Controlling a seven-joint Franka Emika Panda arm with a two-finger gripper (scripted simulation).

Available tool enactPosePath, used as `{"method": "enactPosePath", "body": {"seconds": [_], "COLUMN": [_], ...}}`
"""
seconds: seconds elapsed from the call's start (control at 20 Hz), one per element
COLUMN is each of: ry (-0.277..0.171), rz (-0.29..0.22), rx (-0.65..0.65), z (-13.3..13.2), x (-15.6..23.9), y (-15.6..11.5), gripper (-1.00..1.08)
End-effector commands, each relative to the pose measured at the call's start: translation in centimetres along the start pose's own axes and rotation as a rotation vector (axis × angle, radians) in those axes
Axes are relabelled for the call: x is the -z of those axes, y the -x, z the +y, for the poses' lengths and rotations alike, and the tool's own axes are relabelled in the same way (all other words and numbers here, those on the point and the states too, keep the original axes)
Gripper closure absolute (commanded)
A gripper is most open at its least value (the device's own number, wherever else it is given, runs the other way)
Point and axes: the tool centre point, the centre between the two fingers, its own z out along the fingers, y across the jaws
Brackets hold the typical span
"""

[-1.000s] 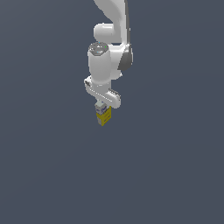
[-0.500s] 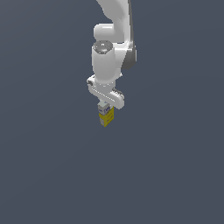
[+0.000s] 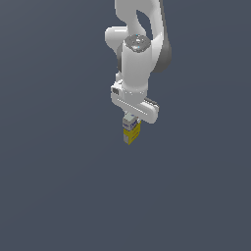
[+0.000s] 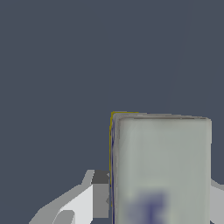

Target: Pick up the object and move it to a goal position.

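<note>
A: Where is the carton (image 3: pixel 131 132) sitting?

B: Directly under the white arm (image 3: pixel 138 54), a bit above the middle of the exterior view. Its lower part is yellow, and its top is white-grey with a small bluish print. The top is tucked up against the underside of the gripper (image 3: pixel 131 119).

A: And from the wrist camera?

B: There the carton (image 4: pixel 161 168) fills much of the picture. You see its pale grey-white top face with a blurred blue-violet mark, and a thin yellow edge along one side.

A: What are the fingers doing?

B: They are clamped on the carton. In the wrist view one grey-tipped finger (image 4: pixel 100 194) presses flat against one side of it, and a sliver of the other finger (image 4: pixel 217 197) shows on the opposite side, also right against it.

A: Is it narrower than the hand?

B: Yes, in the exterior view the white bar of the hand runs wider than the carton on both sides.

A: Is it resting on the desk (image 3: pixel 59 186)?

B: I cannot tell. The surface is a plain dark blue-grey all round, with no shadow or edge to judge by.
</note>
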Motion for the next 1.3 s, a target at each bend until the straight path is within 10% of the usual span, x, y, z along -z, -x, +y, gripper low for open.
{"method": "enactPosePath", "body": {"seconds": [0.0, 1.25], "ry": [0.0, -0.001], "rz": [0.0, -0.001], "rx": [0.0, -0.001], "z": [-2.3, -19.8], "x": [1.2, 10.0], "y": [0.2, 1.3], "gripper": [1.08, 1.08]}}
